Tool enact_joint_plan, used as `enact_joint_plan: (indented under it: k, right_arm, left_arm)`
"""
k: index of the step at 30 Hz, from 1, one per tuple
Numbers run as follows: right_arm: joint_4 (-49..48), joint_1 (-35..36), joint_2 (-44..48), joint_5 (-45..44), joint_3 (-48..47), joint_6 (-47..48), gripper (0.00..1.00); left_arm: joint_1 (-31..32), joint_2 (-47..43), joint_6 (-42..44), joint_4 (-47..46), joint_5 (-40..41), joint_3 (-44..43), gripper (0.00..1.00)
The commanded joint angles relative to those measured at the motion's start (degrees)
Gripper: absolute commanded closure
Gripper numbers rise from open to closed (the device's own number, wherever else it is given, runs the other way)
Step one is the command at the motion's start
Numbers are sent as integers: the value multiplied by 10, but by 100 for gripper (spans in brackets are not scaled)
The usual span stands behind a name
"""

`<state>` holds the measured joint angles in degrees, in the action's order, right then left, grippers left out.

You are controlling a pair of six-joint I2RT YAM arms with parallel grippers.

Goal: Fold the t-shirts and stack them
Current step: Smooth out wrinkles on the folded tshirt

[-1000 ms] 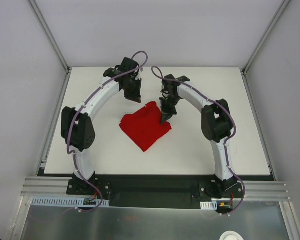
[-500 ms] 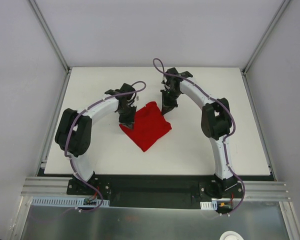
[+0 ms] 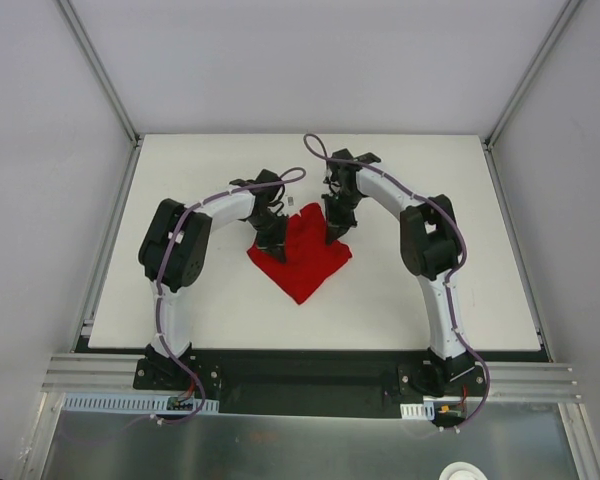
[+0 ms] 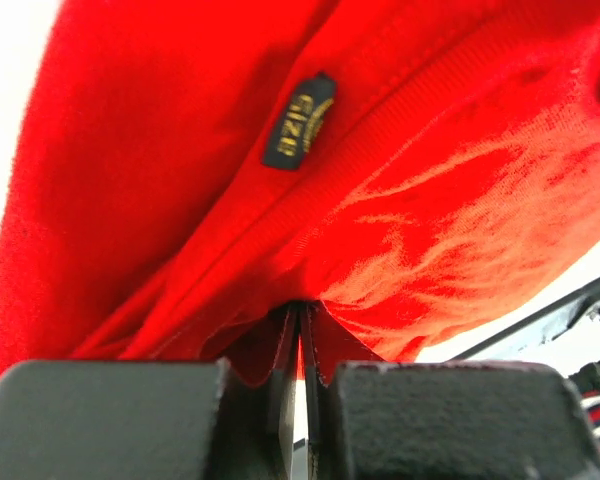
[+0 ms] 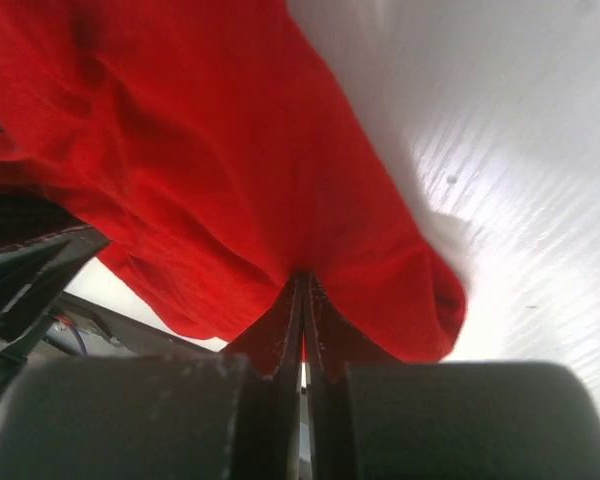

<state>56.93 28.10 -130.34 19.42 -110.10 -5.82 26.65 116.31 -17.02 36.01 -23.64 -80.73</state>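
**Both pincers clamped on the red t-shirt**

Top view: t-shirt (image 3: 302, 264) bunched into a rough diamond on the white tabletop (image 3: 210, 300), lying between the two arms and well apart from every edge. Left pincer (image 3: 276, 245) set on the cloth's upper left border. Right pincer (image 3: 332, 232) set on its upper right border. Both arms arched inward, wrists near each other over the far half of the cloth.

Left wrist view: fingers (image 4: 120, 420) pressed together, with a thin fold of red fabric nipped in the slit between them. Above the grip, a ribbed band running diagonally. On that band, a small black label (image 4: 298, 120) with gold lettering. At lower right, a strip of white surface and the dark table edge.

Right wrist view: jaws likewise together, clamped on a pinched ridge of the same cloth. Fabric spreading up and to the left from the grip, with a rounded fold bulging at right. Bare tabletop beyond, at upper right. Dark arm parts at lower left.

Whether lifted clear of the surface at either grip: not to be told from these views.
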Motion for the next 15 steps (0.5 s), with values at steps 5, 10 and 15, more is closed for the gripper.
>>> enact_joint_plan:
  k: [5,10,15]
  right_arm:
    - [25,36,26,-3,71,8,99]
    - [32,49,37,-3,82,6,100]
    - [38,57,40,10,70,-5,100]
  left_arm:
    - [3,21,18,16,24,-19,100]
    - [-21,32,22,53,59,-78,100]
    - [-46,73,34,97,82,-172,100]
